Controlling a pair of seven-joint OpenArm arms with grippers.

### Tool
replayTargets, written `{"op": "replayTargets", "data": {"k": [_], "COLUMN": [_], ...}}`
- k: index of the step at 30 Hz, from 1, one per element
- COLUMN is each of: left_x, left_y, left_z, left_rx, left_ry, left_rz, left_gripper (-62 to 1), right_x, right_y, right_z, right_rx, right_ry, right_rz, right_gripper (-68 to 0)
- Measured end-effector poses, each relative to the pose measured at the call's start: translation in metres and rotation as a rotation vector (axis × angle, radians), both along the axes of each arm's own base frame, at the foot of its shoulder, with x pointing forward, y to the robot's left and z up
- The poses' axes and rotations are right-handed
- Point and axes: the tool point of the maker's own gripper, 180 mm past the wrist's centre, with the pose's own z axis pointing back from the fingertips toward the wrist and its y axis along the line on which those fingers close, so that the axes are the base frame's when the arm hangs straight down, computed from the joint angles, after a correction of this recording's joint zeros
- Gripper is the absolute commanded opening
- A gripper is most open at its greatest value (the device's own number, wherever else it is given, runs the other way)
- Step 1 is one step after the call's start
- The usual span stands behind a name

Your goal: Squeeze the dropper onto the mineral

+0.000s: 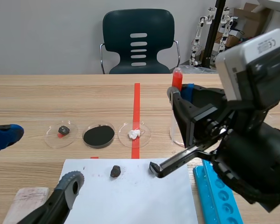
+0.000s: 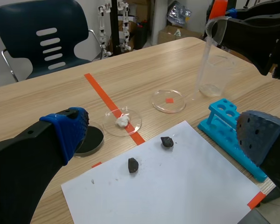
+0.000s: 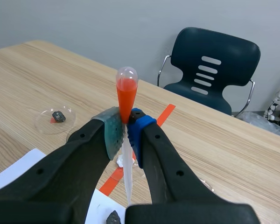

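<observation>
Two dark, rough mineral lumps lie on the white paper sheet [image 3: 14, 170], below and just ahead of the downward tip of the clear, orange-filled plastic dropper [image 3: 126, 88], which the right gripper [image 3: 126, 133] pinches upright. By the sheet's corner the left gripper [image 1: 37, 161] gapes empty.

Orange-bulbed dropper [image 3: 126, 93] stands upright; dark mineral [image 1: 115, 171] lies on white paper [image 1: 130, 196].

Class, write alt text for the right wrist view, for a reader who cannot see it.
The right claw is shut on an upright dropper with orange-red liquid in its bulb, above a wooden table; a dark chair stands behind.
</observation>
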Motion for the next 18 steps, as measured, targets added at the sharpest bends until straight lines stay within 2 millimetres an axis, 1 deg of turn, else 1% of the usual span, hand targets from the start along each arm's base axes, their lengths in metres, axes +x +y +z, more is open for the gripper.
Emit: {"op": "replayTargets", "data": {"k": [18], "left_x": [0.0000], "left_y": [0.0000], "left_z": [0.0001], "left_rx": [0.000], "left_ry": [0.000], "left_rz": [0.000], "left_gripper": [1.4], "right_x": [-0.0009], "right_y": [-0.0011], "right_z": [0.0011], "right_rx": [0.001], "right_ry": [-0.003], "right_rz": [-0.002], "right_gripper": [-66.4]}}
